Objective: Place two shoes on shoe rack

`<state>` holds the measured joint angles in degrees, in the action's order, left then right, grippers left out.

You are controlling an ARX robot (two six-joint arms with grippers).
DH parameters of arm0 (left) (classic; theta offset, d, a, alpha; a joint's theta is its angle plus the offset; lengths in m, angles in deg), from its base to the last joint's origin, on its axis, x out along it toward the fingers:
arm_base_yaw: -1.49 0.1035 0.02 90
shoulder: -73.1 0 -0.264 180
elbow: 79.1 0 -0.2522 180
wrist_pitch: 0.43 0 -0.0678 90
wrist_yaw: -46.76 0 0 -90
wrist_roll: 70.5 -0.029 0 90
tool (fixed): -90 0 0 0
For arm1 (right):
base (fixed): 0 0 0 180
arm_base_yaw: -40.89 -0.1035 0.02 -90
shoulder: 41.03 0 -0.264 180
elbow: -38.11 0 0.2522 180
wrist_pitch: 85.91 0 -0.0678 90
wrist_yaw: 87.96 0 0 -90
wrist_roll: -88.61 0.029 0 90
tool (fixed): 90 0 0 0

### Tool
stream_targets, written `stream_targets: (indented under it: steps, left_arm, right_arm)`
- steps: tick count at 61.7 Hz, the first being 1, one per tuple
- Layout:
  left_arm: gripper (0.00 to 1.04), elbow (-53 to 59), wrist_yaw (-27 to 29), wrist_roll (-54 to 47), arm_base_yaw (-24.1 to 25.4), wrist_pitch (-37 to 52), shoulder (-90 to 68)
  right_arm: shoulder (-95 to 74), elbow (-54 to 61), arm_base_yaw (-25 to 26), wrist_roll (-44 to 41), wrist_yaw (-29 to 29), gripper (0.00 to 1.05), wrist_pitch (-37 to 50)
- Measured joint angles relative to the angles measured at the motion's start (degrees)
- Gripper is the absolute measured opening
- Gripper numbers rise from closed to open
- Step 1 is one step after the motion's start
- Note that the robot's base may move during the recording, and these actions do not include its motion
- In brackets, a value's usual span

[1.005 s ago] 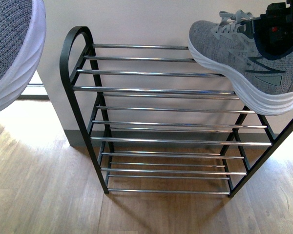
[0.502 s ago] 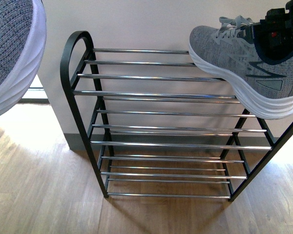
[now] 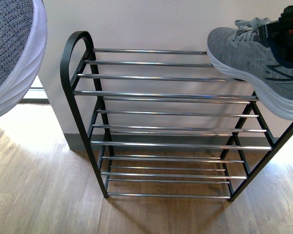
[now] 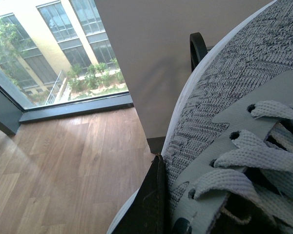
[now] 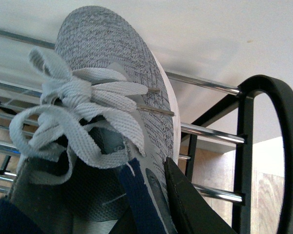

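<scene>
We find the right shoe [image 3: 249, 61] at the upper right of the front view. Its white sole lies across the right end of the top tier of the shoe rack [image 3: 72, 63], and we cannot confirm firm contact with the bars. The toe points left and the heel is cut by the frame edge.

Compared with the frames a second and half a second ago, the shoe has shifted rightward along the chrome bars. Its toe stands further from the rack's rounded left corner, and less of the heel shows.

The right fingers [image 5: 190, 207] are clamped on the shoe at its collar, with one black finger pressed to the outer side near the navy tongue.

The left shoe [image 3: 12, 53] is unchanged at the upper left, held above the wooden floor [image 3: 39, 185] and well apart from the rack. The left fingers [image 4: 149, 204] are closed on its side by the laces.
</scene>
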<state>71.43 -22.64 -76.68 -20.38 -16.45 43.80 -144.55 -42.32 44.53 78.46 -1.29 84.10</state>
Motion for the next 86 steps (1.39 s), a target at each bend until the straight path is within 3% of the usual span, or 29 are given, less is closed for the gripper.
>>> stream_targets:
  steps: [58, 61, 69, 86]
  left_arm:
    - [0.02, 0.0, 0.0, 0.0, 0.0, 0.0, 0.0]
    - [0.02, 0.0, 0.0, 0.0, 0.0, 0.0, 0.0]
    - [0.02, 0.0, 0.0, 0.0, 0.0, 0.0, 0.0]
    - [0.02, 0.0, 0.0, 0.0, 0.0, 0.0, 0.0]
  right_arm:
    - [2.1, 0.8, 0.6, 0.1, 0.6, 0.01, -0.3]
    - [2.1, 0.8, 1.0, 5.1, 5.0, 0.01, -0.2]
    - [2.1, 0.8, 1.2, 13.7, 7.3, 0.01, -0.2]
    - [2.1, 0.8, 1.1, 17.8, 7.2, 0.01, -0.4]
